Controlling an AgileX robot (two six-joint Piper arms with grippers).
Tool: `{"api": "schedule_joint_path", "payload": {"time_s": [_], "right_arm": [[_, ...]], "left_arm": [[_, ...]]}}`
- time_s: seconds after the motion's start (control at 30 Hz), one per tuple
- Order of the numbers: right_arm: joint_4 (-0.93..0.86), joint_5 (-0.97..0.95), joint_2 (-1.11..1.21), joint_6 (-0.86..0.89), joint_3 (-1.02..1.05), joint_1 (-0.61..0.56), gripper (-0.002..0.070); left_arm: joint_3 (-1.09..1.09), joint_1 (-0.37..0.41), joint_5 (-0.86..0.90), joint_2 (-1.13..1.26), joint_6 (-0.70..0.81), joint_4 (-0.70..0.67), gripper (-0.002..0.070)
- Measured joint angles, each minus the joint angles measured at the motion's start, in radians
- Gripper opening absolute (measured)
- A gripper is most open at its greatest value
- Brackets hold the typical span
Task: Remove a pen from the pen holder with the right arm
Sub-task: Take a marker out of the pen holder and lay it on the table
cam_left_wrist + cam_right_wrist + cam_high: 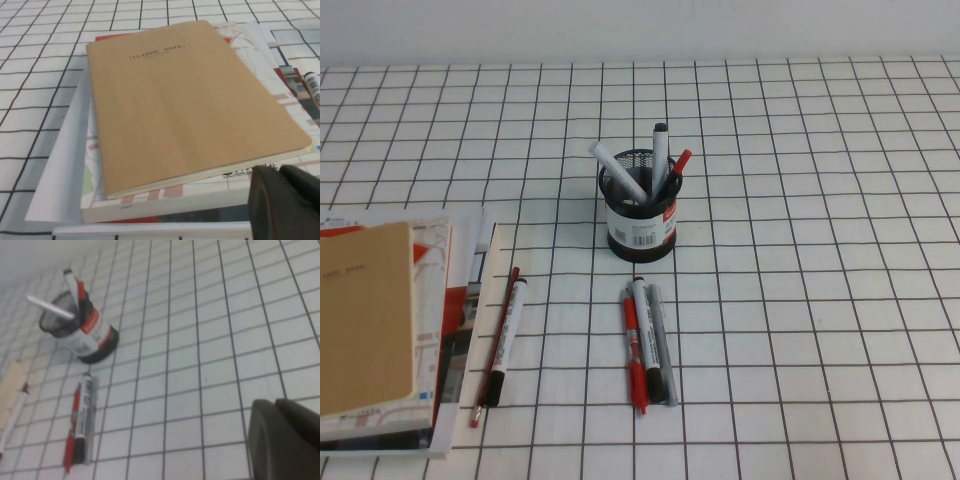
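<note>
The black mesh pen holder [640,212] is standing upright on the gridded counter [820,300] at the centre of the high view. It is carrying a grey marker [618,170], a black-capped marker [661,150] and a red pen [679,163], all leaning out past its rim. Three more pens [648,345] are lying side by side just below it. The right gripper [277,410] is hanging over bare counter, well apart from the holder, its jaws pressed together on nothing. The left gripper [281,175] is hovering by the edge of a tan notebook [190,100], its jaws likewise closed and empty.
</note>
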Motion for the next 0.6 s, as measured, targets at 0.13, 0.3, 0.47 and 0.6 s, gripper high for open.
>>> {"api": "schedule_joint_path", "payload": {"time_s": [0.13,0.3,0.47,0.6], "right_arm": [[-0.101,0.117,0.15,0.0,-0.115,0.0,-0.0016],[-0.152,0.169,0.307,-0.034,-0.194,0.0,-0.0016],[-0.129,0.146,0.42,-0.094,-0.217,0.0,-0.0016],[-0.089,0.054,0.505,-0.119,-0.227,0.047,-0.0016]], "left_arm": [[0.0,0.0,0.0,0.0,0.0,0.0,-0.0004],[0.0,0.0,0.0,0.0,0.0,0.0,-0.0004],[0.0,0.0,0.0,0.0,0.0,0.0,-0.0004],[0.0,0.0,0.0,0.0,0.0,0.0,-0.0004]]}}
